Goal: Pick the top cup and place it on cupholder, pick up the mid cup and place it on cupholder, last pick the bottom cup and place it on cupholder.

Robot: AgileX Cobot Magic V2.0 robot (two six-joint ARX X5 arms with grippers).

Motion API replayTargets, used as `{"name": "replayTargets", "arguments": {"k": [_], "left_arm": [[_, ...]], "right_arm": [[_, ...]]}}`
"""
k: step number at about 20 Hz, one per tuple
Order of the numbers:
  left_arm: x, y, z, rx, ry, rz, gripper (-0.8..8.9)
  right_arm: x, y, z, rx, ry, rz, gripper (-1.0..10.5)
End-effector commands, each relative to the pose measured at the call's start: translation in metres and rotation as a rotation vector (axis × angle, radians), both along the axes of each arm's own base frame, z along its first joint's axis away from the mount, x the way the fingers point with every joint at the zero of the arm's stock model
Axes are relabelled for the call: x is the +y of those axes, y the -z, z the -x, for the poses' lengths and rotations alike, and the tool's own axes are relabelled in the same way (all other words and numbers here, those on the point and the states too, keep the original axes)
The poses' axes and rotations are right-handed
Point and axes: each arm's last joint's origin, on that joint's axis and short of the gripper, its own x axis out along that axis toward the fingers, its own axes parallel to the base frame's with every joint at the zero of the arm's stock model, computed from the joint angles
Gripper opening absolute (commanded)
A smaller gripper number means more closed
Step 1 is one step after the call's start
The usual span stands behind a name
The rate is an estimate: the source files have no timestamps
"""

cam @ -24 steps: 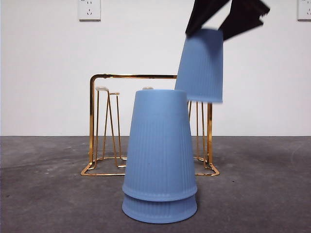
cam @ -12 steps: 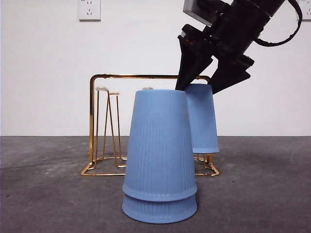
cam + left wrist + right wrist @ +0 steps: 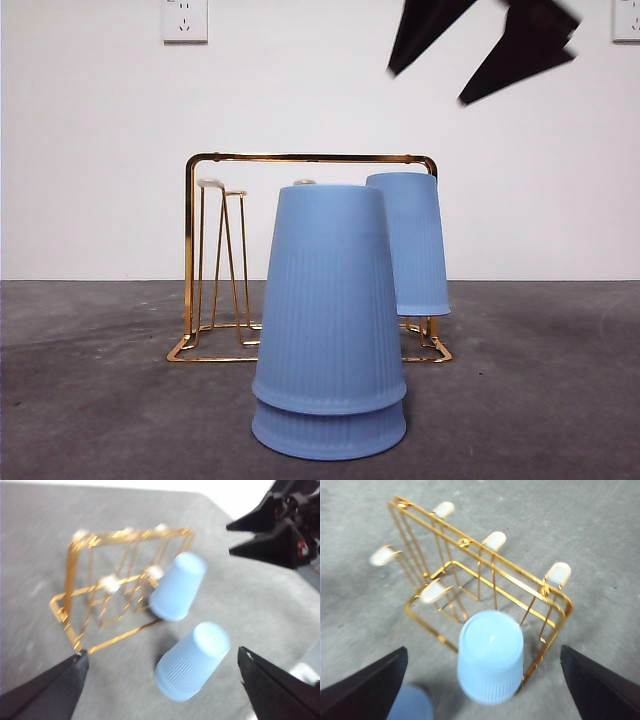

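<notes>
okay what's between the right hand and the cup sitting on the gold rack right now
Nothing. In the front view the right hand hangs open above the cup on the cupholder, with only bare wall showing between them. The right wrist view shows the cup unobstructed too.

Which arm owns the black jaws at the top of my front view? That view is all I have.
Observer: The right gripper. Its wrist view looks down at a slant on the upturned ribbed light-blue plastic cup on the gold wire cupholder, jaws wide open.
Operator: Does the blue stack touch the rack?
Observer: No. The left wrist view shows grey table between the stack of two blue cups and the cupholder. The left gripper waits open.
Operator: Free prongs?
Observer: Five white-tipped prongs stand bare.
</notes>
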Motion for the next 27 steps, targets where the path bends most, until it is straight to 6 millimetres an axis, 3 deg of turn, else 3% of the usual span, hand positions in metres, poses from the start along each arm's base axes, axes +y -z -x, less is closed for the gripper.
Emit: {"name": "replayTargets", "arguments": {"k": [1,4,8,10,13,17,21,27], "left_arm": [[-0.008,-0.007,-0.011,0.006,0.030,-0.010,4.74],[-0.029,-0.008,-0.028,0.014,0.104,-0.040,4.74],[-0.073,-0.005,-0.047,0.003,0.198,-0.107,4.87],[-0.100,0.004,-0.055,0.016,0.229,-0.166,5.35],[-0.134,0.023,-0.062,0.034,0.263,-0.252,5.34],[-0.167,0.046,-0.068,0.043,0.312,-0.322,5.35],[-0.185,0.066,-0.074,0.061,0.307,-0.390,5.35],[-0.195,0.087,-0.081,0.104,0.307,-0.457,5.31]], "right_arm": [[-0.009,-0.016,0.019,-0.019,-0.003,-0.019,4.8],[-0.022,-0.025,0.043,-0.011,-0.003,-0.014,4.8],[-0.034,-0.029,0.064,0.015,-0.003,0.001,4.8],[-0.039,-0.029,0.071,0.032,-0.004,0.010,4.8],[-0.044,-0.029,0.080,0.052,-0.003,0.022,4.8],[-0.048,-0.027,0.089,0.062,-0.003,0.028,4.8],[-0.052,-0.013,0.095,0.083,0.000,0.035,4.8],[-0.058,0.007,0.106,0.098,0.014,0.024,4.8]]}}
